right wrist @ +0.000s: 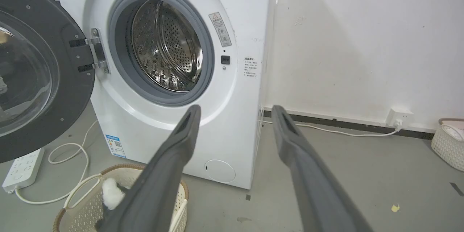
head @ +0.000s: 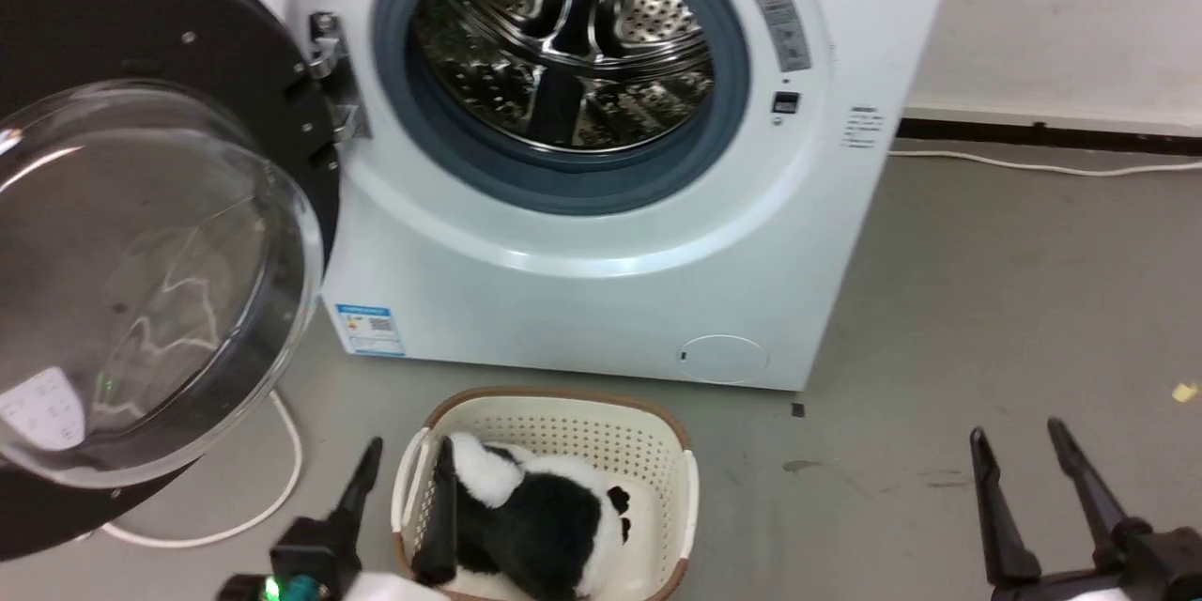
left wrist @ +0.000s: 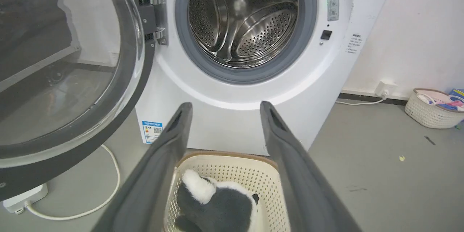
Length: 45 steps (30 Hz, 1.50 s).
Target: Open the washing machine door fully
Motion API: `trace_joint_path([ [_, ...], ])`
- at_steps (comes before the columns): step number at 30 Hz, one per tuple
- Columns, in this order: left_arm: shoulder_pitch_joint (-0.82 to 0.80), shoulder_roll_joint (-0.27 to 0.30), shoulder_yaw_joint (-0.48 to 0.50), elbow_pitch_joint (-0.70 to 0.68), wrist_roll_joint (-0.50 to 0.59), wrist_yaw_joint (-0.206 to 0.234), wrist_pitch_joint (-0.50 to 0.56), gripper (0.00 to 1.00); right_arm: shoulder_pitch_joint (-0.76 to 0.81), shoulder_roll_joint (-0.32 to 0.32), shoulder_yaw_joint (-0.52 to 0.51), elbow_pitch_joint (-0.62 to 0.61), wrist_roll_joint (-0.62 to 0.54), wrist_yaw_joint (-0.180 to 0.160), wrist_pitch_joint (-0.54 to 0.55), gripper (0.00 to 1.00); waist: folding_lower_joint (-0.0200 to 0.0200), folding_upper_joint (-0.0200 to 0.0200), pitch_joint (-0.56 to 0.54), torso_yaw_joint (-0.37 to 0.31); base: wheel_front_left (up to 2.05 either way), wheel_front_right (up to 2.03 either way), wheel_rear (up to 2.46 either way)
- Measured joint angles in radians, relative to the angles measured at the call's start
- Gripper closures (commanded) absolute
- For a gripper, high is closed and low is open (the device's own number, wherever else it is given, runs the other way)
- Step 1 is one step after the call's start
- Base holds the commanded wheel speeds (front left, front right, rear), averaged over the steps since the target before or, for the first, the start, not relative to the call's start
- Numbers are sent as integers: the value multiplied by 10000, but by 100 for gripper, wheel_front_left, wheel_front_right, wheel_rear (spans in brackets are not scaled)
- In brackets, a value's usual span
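Observation:
The washing machine [head: 601, 300] is a white front-loader with its steel drum [head: 563, 47] exposed inside a grey gasket. The washing machine door [head: 141, 254], black with a bulging clear glass bowl, hangs swung out to the left on its hinge [head: 329, 80]; it also shows as the door [left wrist: 65, 79] and the door [right wrist: 32, 76] in the wrist views. My left gripper [head: 404, 455] is open low in front of the machine, over a basket, touching nothing. My right gripper [head: 1019, 437] is open at the lower right over bare floor.
A cream laundry basket [head: 657, 451] holding a black-and-white plush toy [head: 535, 516] stands on the floor before the machine. A white cable [head: 282, 479] and power strip [right wrist: 21, 166] lie under the door. Another basket [left wrist: 431, 110] stands by the right wall.

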Motion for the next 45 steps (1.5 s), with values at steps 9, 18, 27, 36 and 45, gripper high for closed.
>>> trace_joint_path([
  [9,217,-347,86,280,562,-403,0,0,74,6,4,336,199,0,0,0,0,0,-91,-336,0,0,0],
  [18,291,-571,389,232,1104,-424,0,0,74,6,67,391,274,0,0,0,1,0,-83,-351,0,0,0],
  [27,291,-644,512,121,1390,-491,0,0,72,6,128,439,349,0,0,0,1,0,-90,-355,0,0,0],
  [36,290,-740,529,180,1375,-499,17,100,67,4,165,447,370,0,4,100,1,0,-73,-355,0,0,0],
  [45,289,-752,587,90,1390,-500,182,100,62,4,222,441,355,0,178,100,1,-1,-52,-383,0,0,0],
])
